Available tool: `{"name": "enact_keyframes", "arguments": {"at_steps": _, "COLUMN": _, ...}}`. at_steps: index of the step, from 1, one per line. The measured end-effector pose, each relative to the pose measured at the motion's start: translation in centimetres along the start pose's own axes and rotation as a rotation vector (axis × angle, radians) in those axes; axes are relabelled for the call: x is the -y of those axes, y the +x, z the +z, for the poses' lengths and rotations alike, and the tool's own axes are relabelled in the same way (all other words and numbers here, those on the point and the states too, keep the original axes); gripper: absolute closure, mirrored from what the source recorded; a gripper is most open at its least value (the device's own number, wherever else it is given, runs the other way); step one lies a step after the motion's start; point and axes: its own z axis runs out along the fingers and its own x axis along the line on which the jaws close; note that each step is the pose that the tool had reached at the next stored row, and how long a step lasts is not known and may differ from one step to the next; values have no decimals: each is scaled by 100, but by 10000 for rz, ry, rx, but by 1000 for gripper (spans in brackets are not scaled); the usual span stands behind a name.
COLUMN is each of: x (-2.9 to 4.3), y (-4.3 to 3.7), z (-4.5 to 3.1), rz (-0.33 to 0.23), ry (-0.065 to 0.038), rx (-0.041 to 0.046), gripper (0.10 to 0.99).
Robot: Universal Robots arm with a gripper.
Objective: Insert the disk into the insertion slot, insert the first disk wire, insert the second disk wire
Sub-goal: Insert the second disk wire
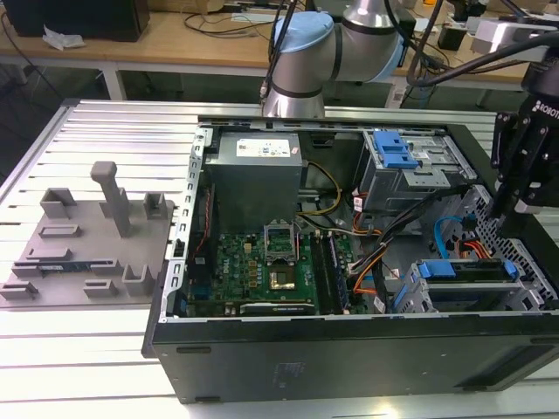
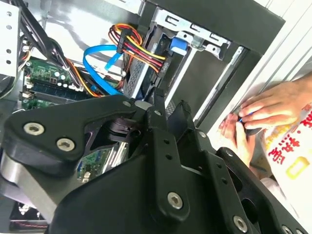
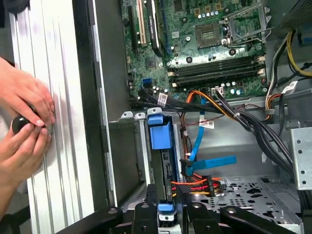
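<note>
The disk, in its blue caddy, lies inside the insertion slot, a grey cage at the case's front corner on the exterior view's right. In the first wrist view the caddy's blue end shows in the cage. A blue flat wire and a red, yellow and orange wire bundle both run to black plugs at the disk's side. My black gripper hangs above the disk's far end, close over those plugs. Its linkage sits in front of the bundle.
A person's two hands rest on the ribbed table just outside the case wall. A taller bay with a blue latch stands behind the disk cage. The motherboard and power supply occupy the case's other half. A grey fixture plate lies beside the case.
</note>
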Motion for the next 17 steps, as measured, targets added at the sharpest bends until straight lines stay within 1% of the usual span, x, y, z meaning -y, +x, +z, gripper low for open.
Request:
{"name": "enact_keyframes", "arguments": {"at_steps": 1, "x": -8, "y": -3, "z": 2, "rz": 33, "ry": -11, "rx": 3, "gripper": 784}}
{"name": "enact_keyframes", "arguments": {"at_steps": 2, "x": -33, "y": -18, "z": 7, "rz": 46, "ry": -23, "rx": -3, "gripper": 784}}
{"name": "enact_keyframes", "arguments": {"at_steps": 4, "x": -76, "y": -65, "z": 11, "rz": 46, "ry": -28, "rx": -50, "gripper": 784}}
{"name": "enact_keyframes", "arguments": {"at_steps": 6, "x": -119, "y": -125, "z": 9, "rz": 0, "ry": -47, "rx": -220, "gripper": 784}}
{"name": "enact_keyframes", "arguments": {"at_steps": 7, "x": -124, "y": -132, "z": 15, "rz": -19, "ry": -51, "rx": -263, "gripper": 784}}
{"name": "enact_keyframes", "arguments": {"at_steps": 8, "x": -127, "y": -137, "z": 23, "rz": -30, "ry": -55, "rx": -287, "gripper": 784}}
{"name": "enact_keyframes", "arguments": {"at_steps": 12, "x": -139, "y": -159, "z": 52, "rz": -65, "ry": -71, "rx": -331, "gripper": 784}}
{"name": "enact_keyframes", "arguments": {"at_steps": 14, "x": -150, "y": -188, "z": 76, "rz": -93, "ry": -75, "rx": -356, "gripper": 784}}
{"name": "enact_keyframes", "arguments": {"at_steps": 17, "x": -162, "y": -219, "z": 91, "rz": -119, "ry": -81, "rx": -386, "gripper": 784}}
